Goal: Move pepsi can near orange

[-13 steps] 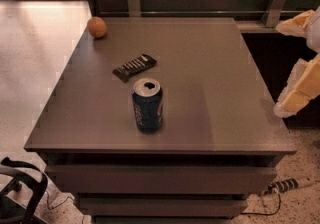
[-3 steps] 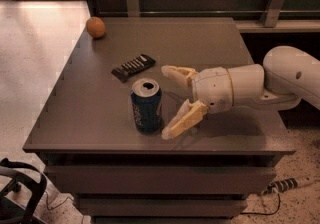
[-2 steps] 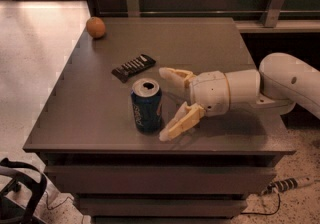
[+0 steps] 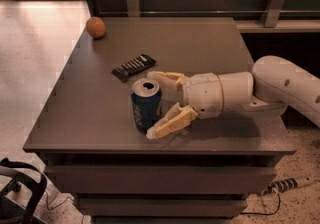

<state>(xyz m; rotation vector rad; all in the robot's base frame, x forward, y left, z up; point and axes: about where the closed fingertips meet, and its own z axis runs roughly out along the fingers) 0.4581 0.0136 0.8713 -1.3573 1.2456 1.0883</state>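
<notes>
Hand [image 4: 152, 104] is seen wide open, extended from the right, w/ fingers either side of pepsi can [image 4: 145, 108]; contact can't be told. Pepsi can is stood upright near table [image 4: 75, 118] front; orange [image 4: 95, 27] at far-left corner, well apart.

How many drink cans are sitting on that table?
1. The pepsi can stands near the front edge of the table, between the fingers of the open gripper. None seems hidden.
</notes>
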